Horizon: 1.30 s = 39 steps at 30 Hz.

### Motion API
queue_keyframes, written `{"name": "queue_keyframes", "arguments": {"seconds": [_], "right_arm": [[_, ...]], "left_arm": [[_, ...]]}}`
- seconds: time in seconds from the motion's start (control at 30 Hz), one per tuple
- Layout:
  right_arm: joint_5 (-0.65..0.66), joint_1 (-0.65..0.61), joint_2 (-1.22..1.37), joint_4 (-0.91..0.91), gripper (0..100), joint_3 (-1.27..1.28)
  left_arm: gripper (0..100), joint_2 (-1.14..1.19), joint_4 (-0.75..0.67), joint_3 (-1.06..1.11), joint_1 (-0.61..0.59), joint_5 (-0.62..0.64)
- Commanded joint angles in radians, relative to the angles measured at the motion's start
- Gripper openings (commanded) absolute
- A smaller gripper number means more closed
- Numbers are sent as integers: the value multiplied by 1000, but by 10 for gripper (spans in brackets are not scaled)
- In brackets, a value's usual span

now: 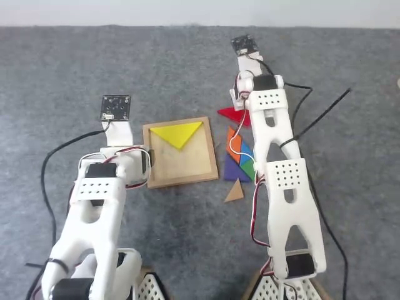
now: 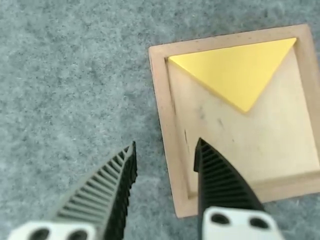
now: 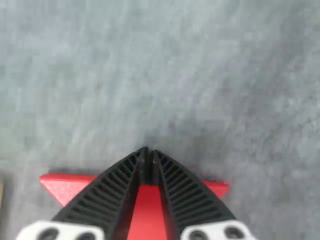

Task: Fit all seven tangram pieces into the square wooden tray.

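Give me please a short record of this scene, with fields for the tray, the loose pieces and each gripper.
tray: wooden tray, holding one yellow triangle along the rim farthest from the arm bases
loose pieces: red triangle, coloured cluster and tan triangle, on the carpet beside the tray
left gripper: open, straddling a tray rim
right gripper: shut, over the red triangle

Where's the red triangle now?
High view: red triangle lies on the carpet right of the tray, by its far corner, under the right gripper.

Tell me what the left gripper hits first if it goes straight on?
Probably the rim of the wooden tray, lying between the open fingers of the left gripper; depth is unclear.
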Motion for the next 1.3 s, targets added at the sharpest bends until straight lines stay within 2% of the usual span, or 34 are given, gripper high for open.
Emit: {"name": "queue_keyframes", "arguments": {"seconds": [0.0, 0.1, 0.33, 0.47, 0.6, 0.77, 0.87, 1.0, 1.1, 1.17, 1.27], "right_arm": [[57, -7, -48, 232, 9, -80], [124, -7, -79, 412, 9, -144], [181, 38, -228, 426, 9, -15], [265, 88, -450, 424, 9, 273], [215, 134, -750, 420, 9, 592], [11, 133, -1116, 415, 9, 924], [-144, 59, -1231, 383, 13, 1120], [-531, -27, -1237, 248, 13, 1321], [-845, -28, -1190, 82, 27, 1405], [-971, -15, -1155, -1, 87, 1419], [-1119, -16, -1109, -48, 255, 1419]], "left_arm": [[181, -41, 8, -4, -5, -11], [181, -41, 8, -4, -5, -11], [181, -41, 8, -4, -5, -12], [181, -41, 8, -4, -5, -12], [181, -41, 8, -4, -2, -12], [181, -41, 8, -4, 0, -12], [181, -41, 8, -2, -2, -12], [181, -37, 5, -2, -3, -12], [181, -35, 3, -2, -5, -12], [181, -38, 6, -2, -5, -12], [181, -40, 8, -2, -5, -12]]}}
